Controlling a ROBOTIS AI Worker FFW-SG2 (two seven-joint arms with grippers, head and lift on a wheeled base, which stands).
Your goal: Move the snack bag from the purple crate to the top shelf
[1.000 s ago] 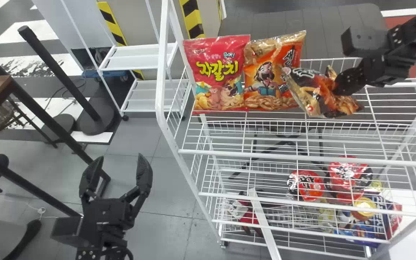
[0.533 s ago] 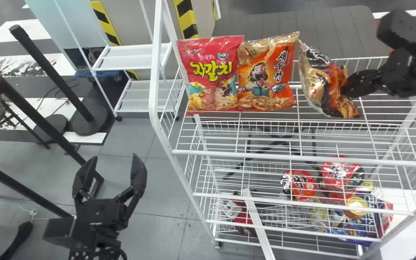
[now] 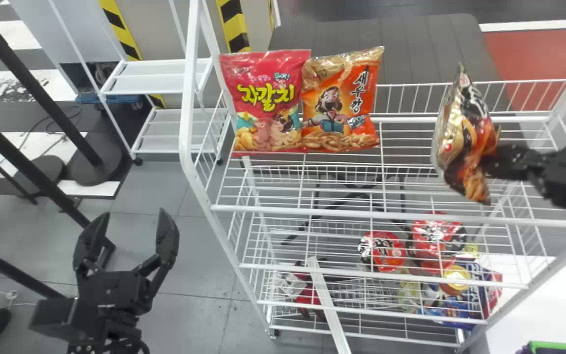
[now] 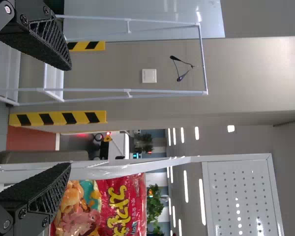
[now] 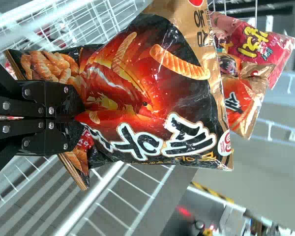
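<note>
In the head view, my right gripper (image 3: pixel 496 161) is at the right, above the rack's top shelf (image 3: pixel 410 214), shut on the black and orange snack bag (image 3: pixel 465 142), which hangs upright and slightly tilted. The right wrist view shows the snack bag (image 5: pixel 147 93) pinched and creased by the right gripper (image 5: pixel 78 118). At the lower left of the head view, my left gripper (image 3: pixel 126 236) is parked open beside the rack; the left wrist view shows the left gripper (image 4: pixel 69 115) with its fingers apart. A corner of the purple crate (image 3: pixel 523 350) shows at the bottom right.
A pink snack bag (image 3: pixel 268 101) and an orange snack bag (image 3: pixel 342 101) stand side by side at the top shelf's left part. Lower shelves hold red packages (image 3: pixel 382 250) and other goods. White posts and wire rails edge the rack.
The right gripper has drawn the held bag away from the orange bag, rightward and toward the shelf's front, and the bag has turned more edge-on. The whole head view has shifted somewhat; the left gripper stays open.
</note>
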